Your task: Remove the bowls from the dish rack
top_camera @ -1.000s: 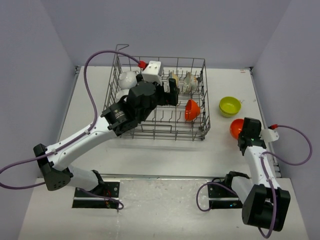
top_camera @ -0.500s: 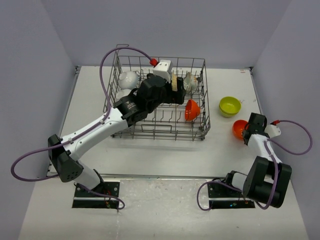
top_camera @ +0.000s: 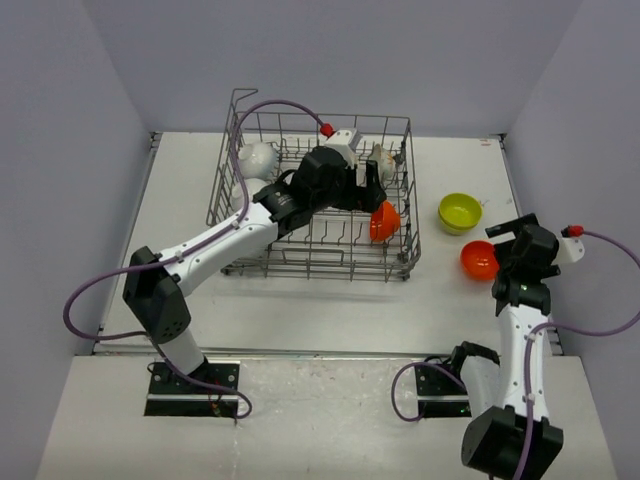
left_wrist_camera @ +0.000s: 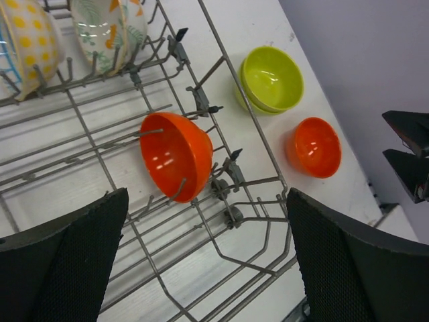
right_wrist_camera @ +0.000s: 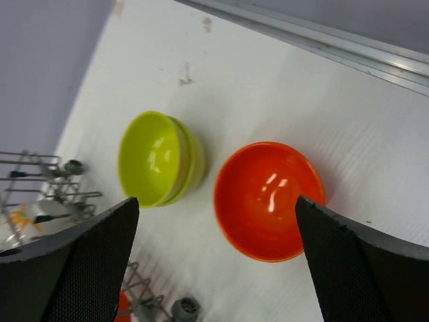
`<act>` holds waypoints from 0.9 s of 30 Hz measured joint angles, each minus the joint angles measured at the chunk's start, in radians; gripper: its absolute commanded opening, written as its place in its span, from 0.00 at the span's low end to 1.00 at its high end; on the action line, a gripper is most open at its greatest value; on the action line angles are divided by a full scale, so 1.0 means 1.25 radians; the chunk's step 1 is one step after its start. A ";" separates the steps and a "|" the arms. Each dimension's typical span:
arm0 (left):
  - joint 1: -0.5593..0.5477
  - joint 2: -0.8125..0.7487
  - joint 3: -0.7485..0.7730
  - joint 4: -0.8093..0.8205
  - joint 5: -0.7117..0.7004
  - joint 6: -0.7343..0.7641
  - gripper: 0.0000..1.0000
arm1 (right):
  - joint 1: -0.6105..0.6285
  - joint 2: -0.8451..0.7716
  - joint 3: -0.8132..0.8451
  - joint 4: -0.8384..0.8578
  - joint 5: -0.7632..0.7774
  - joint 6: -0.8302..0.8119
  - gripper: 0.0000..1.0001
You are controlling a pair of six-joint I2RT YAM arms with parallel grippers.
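Lavender walls enclose a white tabletop (top_camera: 300, 310) on three sides.

Item 1: grey wire dish rack (top_camera: 312, 270), rectangular, with rows of upright tines and a raised loop at one far corner. It lies directly beneath the left jaws.

Item 2: left gripper (top_camera: 372, 188), black padded fingers. The jaws stand wide apart with nothing between them, hanging over the rack's right end.

Item 3: glossy orange round bowl (left_wrist_camera: 175, 155), inside the rack. It is tipped on its side among the tines near the rack's right wall, just below and ahead of the left jaws, with its hollow facing them.

Item 4: two cream bowls with floral pattern (left_wrist_camera: 107, 30), standing on edge in the rack's far row, beyond the left jaws. A yellow-dotted bowl (left_wrist_camera: 27, 37) stands to their left.

Item 5: plain white round bowl (top_camera: 257, 158), at the rack's far left corner, well apart from both grippers.

Item 6: right gripper (right_wrist_camera: 216, 200), jaws spread wide and holding nothing, raised above the table to the right of the rack.

Item 7: second orange round bowl (right_wrist_camera: 268, 200), upright on the table outside the rack. It lies below the right jaws, nearer the right finger, touched by neither.

Item 8: yellow-green bowls (right_wrist_camera: 154, 157), two nested, on the table just beside item 7, below and ahead of the right gripper's left finger.
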 measured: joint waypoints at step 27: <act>0.056 0.299 0.026 0.202 0.222 -0.215 0.67 | 0.006 -0.348 0.155 -0.119 -0.560 -0.079 0.99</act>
